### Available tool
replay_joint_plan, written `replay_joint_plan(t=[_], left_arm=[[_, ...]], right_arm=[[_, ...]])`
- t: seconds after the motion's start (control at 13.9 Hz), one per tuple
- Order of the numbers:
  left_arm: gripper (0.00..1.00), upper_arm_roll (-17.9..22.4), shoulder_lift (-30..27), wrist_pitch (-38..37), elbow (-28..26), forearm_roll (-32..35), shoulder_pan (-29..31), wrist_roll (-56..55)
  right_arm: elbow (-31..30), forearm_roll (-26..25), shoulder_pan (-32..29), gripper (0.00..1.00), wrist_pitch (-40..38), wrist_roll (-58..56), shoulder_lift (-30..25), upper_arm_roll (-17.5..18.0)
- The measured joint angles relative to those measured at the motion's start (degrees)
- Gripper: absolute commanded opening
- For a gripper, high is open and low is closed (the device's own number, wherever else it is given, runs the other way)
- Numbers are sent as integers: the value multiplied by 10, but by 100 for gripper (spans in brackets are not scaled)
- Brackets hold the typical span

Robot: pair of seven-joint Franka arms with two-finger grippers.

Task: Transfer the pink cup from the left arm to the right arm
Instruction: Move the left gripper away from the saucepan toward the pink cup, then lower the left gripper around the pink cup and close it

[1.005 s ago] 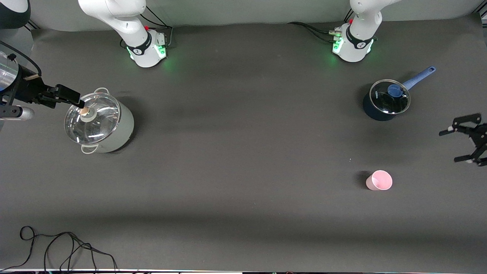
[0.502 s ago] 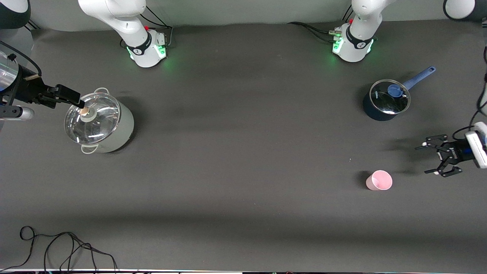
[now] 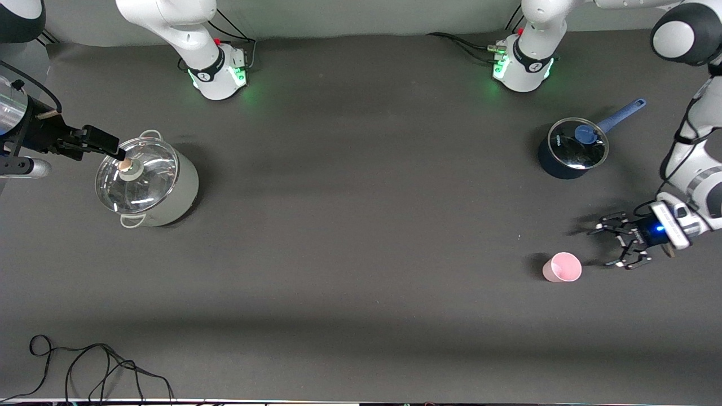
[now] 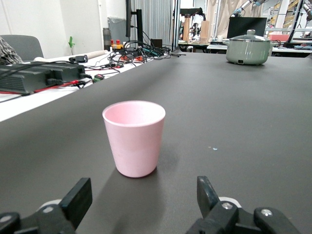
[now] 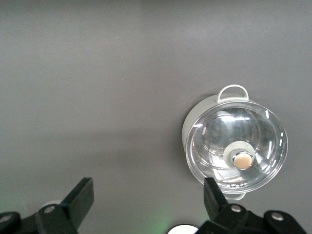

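Note:
The pink cup [image 3: 562,267] stands upright and empty on the dark table, toward the left arm's end. My left gripper [image 3: 602,247], the skeletal claw, is low by the table just beside the cup, on the side toward the table's end, open and empty. In the left wrist view the cup [image 4: 134,139] stands a short way ahead of the open left gripper [image 4: 144,195], not between the fingers. My right gripper [image 3: 104,144] waits open and empty in the air beside the grey pot; the right wrist view shows it [image 5: 148,195] spread wide.
A grey-green pot with a glass lid [image 3: 148,180] stands toward the right arm's end, also in the right wrist view [image 5: 234,146]. A dark blue saucepan with a lid [image 3: 572,148] stands farther from the camera than the cup. A black cable [image 3: 96,366] lies at the near edge.
My left gripper has come in from the table's end and dropped lower, closing most of the gap to the pink cup. The cup and the right arm have not moved.

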Motion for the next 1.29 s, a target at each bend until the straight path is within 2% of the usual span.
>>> replay_joint_plan(t=[0.93,1.0,1.15,1.29], left_arm=[[95,-27,42,74,2,-95,-57,50],[84,-27,43,77,2,-102,-61,50],[55,-27,44,80,2,-113,-67,50],[43,-28,45,80,1,-117,-70,50]], right_arm=[[0,0,0,100,0,0,0,0],[0,0,0,100,0,0,0,0],[0,0,0,100,0,0,0,0],[0,0,0,100,0,0,0,0]])
